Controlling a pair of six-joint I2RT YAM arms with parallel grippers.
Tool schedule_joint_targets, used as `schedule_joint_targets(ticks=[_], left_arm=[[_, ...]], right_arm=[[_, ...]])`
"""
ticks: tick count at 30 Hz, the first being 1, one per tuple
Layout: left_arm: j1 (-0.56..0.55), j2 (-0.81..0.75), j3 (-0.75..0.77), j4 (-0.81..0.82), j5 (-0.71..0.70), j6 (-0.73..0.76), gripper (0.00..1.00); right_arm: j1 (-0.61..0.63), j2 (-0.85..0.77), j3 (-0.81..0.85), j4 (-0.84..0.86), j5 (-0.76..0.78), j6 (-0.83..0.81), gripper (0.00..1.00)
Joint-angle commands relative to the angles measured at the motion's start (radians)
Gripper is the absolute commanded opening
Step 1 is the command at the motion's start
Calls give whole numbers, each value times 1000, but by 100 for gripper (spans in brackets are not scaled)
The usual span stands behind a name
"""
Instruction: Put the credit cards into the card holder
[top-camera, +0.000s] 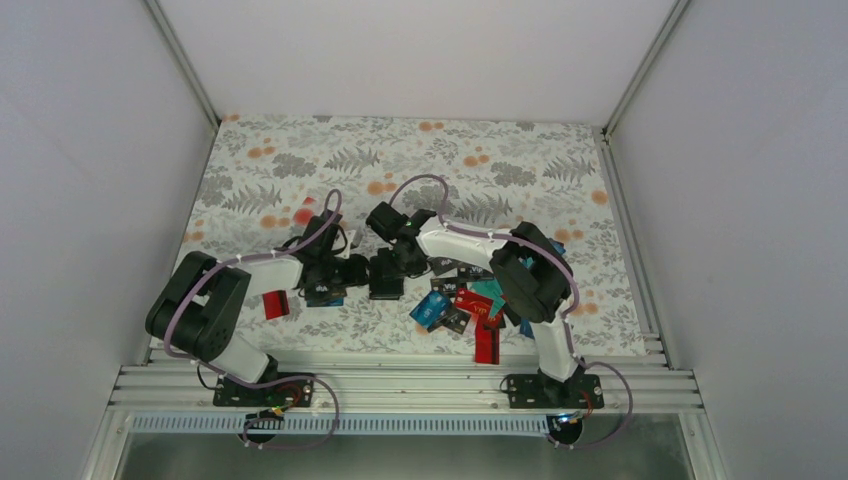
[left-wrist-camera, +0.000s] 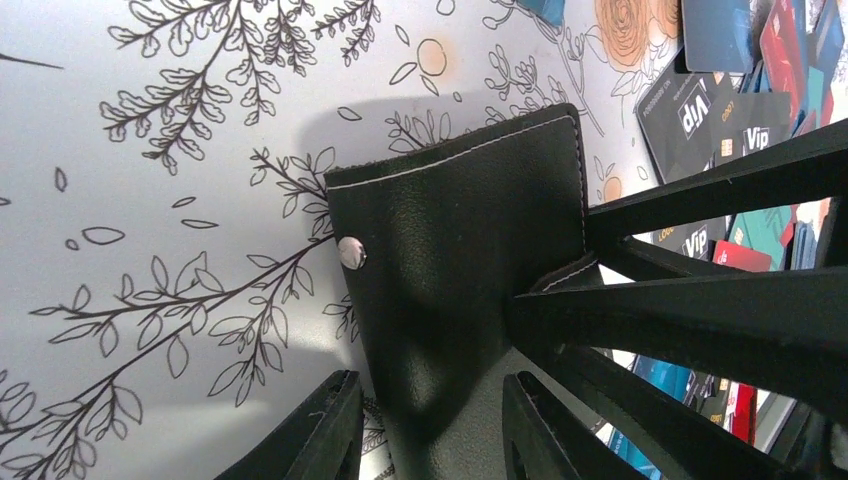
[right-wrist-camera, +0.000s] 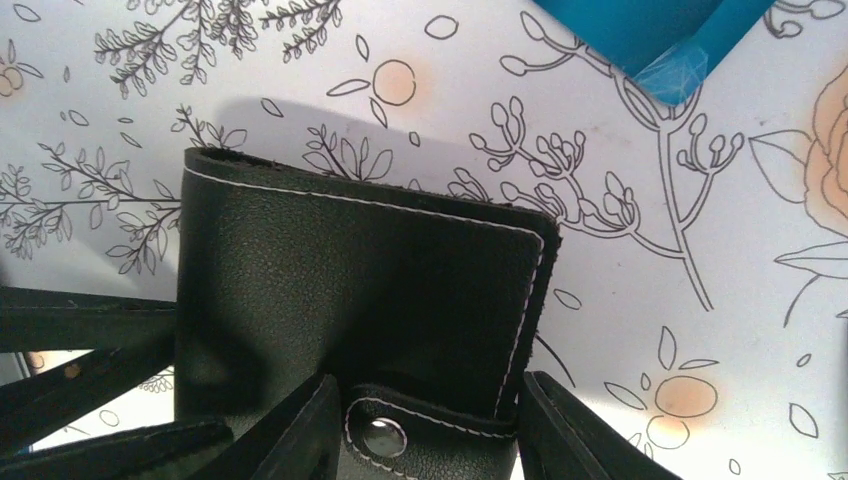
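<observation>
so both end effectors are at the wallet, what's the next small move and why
Probably have the right end effector pull the snap tab up to open the card holder while the left end effector holds it: it looks closed, and the credit cards lie loose.
</observation>
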Motion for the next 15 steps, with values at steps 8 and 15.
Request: schedule_joint_targets(ticks=[8, 15], left_arm=[[-2, 25, -40, 30, 12, 3, 36], [-3, 19, -49, 37, -14, 0, 36]], right_arm=[[28, 23, -24, -6, 49, 29, 34], [22, -42, -69, 51, 41, 27, 27]])
